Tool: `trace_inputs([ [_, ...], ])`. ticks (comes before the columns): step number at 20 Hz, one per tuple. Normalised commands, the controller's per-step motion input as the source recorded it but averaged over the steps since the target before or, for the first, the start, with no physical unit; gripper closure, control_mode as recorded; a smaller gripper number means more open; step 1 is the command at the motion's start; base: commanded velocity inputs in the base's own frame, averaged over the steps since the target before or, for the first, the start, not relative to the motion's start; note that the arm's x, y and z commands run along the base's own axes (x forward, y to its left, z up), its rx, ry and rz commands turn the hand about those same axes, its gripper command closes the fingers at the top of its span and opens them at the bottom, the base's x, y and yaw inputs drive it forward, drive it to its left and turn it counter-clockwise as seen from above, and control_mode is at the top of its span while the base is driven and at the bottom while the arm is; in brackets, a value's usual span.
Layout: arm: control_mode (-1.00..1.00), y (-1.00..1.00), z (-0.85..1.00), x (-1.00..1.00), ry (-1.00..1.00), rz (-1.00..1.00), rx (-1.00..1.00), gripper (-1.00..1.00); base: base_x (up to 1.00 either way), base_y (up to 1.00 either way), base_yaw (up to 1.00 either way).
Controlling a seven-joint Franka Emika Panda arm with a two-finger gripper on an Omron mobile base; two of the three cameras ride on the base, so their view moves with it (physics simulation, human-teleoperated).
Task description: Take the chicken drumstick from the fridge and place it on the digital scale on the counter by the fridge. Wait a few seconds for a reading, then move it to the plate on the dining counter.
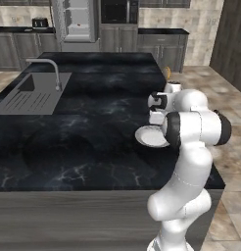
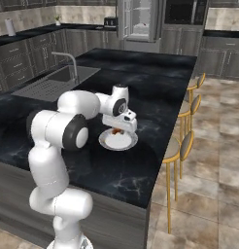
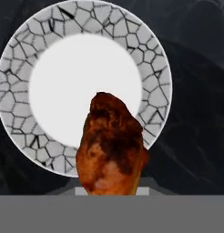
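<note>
In the left base view, the white arm is reaching over the plate (image 1: 151, 136) on the black bench (image 1: 83, 142). In the right base view, the hand (image 2: 118, 130) is hanging just above the plate. In the hand view, the hand is squeezing the chicken drumstick (image 3: 112, 145) tight, over the plate's rim.
</note>
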Motion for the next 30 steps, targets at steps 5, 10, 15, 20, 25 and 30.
trace_inputs([
  [5, -1.0, 0.0, -0.74, 0.44, 0.09, 0.02, 0.0, 1.0, 0.0, 0.0, 0.0],
  [10, -1.0, 0.0, -0.62, 0.31, 0.07, 0.02, 0.0, 1.0, 0.0, 0.0, 0.0],
  [15, -1.0, 0.0, -0.51, 0.03, 0.03, 0.03, 0.0, 1.0, 0.0, 0.0, 0.0],
  [20, -1.0, 0.04, -0.12, -0.03, 0.0, 0.04, 0.0, -1.0, 0.0, 0.0, 0.0],
  [25, -1.0, 0.02, 0.01, -0.01, -0.05, 0.06, 0.0, -1.0, 0.0, 0.0, 0.0],
  [30, -1.0, 0.09, 0.33, -0.01, -0.12, 0.08, 0.0, -1.0, 0.0, 0.0, 0.0],
])
